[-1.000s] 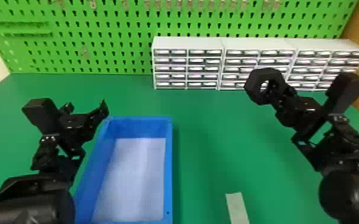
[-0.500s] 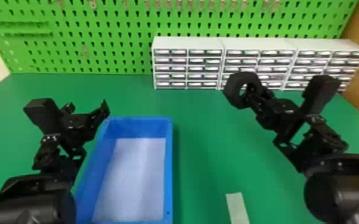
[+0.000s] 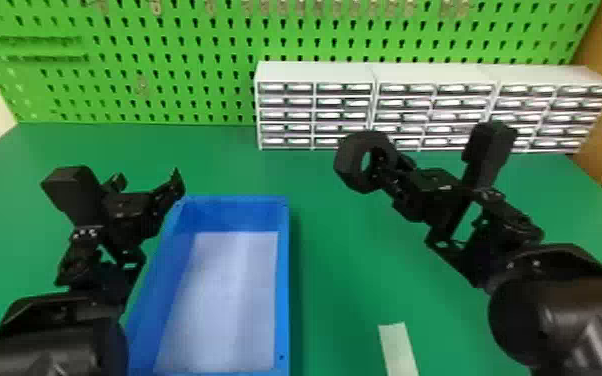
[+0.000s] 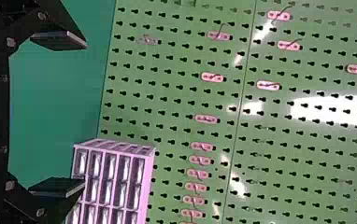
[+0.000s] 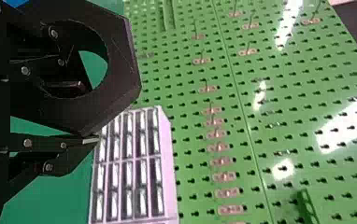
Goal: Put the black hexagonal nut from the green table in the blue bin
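Note:
In the head view my right gripper (image 3: 385,172) holds the black hexagonal nut (image 3: 347,162) above the table, to the right of the blue bin (image 3: 283,280) and farther back. The right wrist view has the nut (image 5: 120,70) large, its wall pinched by my right gripper (image 5: 90,114), one finger inside the hole and one outside. My left gripper (image 3: 147,182) is parked over the bin's back left corner; its two fingers stand wide apart in the left wrist view, the gripper (image 4: 57,114) holding nothing. The bin has a pale bottom.
White drawer units (image 3: 315,72) stand along the back of the green table (image 3: 345,270), before a green pegboard (image 3: 165,50). A pale strip (image 3: 397,350) lies on the table right of the bin, near the front.
The right arm has carried the nut leftward and somewhat nearer, toward the bin's side of the table. My left arm has barely moved.

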Robot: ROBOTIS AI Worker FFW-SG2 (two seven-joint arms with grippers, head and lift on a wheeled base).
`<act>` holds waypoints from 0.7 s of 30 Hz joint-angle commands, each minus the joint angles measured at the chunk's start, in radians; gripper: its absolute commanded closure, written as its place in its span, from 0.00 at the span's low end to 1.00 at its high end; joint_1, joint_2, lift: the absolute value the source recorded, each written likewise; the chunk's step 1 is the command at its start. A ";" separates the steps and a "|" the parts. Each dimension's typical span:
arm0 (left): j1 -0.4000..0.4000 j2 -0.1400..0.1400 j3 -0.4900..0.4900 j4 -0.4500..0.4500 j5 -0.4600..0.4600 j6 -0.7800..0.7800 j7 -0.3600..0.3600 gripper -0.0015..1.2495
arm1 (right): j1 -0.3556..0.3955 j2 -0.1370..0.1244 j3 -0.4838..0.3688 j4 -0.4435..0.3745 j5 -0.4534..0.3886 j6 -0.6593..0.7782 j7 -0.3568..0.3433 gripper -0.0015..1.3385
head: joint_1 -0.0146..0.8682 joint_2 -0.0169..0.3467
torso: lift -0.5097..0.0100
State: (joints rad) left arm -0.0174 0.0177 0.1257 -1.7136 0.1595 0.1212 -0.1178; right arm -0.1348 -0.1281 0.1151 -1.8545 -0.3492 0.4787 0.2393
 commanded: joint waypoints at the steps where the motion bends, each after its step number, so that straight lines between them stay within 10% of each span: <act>1: -0.001 0.001 0.002 0.002 0.000 0.000 0.000 0.19 | -0.017 -0.019 0.043 0.011 -0.037 0.017 0.000 0.79 | 0.79 0.19 | 0.79; 21: -0.006 -0.001 0.002 0.002 0.000 -0.002 0.001 0.19 | -0.092 -0.024 0.135 0.063 -0.099 0.172 0.084 0.79 | 0.79 0.19 | 0.79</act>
State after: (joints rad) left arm -0.0237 0.0175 0.1273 -1.7119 0.1595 0.1197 -0.1166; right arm -0.2090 -0.1519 0.2368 -1.8092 -0.4450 0.6161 0.3092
